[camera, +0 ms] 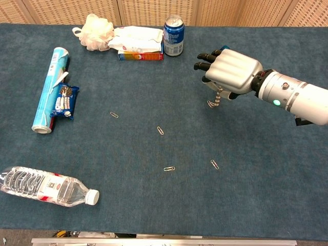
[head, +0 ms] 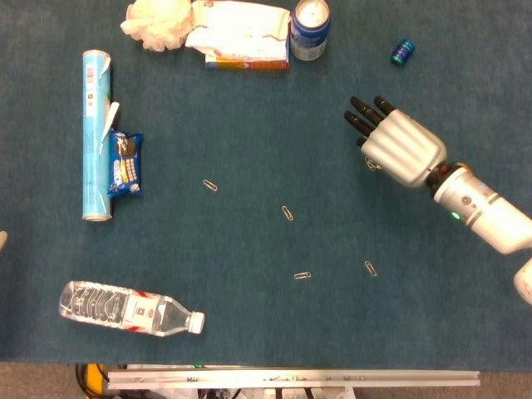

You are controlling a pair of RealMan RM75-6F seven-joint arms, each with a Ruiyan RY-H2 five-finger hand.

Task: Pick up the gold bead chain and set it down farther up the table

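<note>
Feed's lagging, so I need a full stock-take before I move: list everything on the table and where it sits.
Bead chain: one, gold, dangling below the right hand.
Soda can: one, blue, far edge, upright.
Tissue pack: one, white, left of the can.
Bath puff: one, cream, far left.
Tube: one, light blue, lying at left.
Cookie pack: one, blue, beside the tube.
Water bottle: one, clear, near left, on its side.
Paper clips: four, scattered mid-table, plus more at the chain's end.
Small cylinder: one, blue-green, far right.
Right hand: holds the chain.
Left hand: unseen.
</note>
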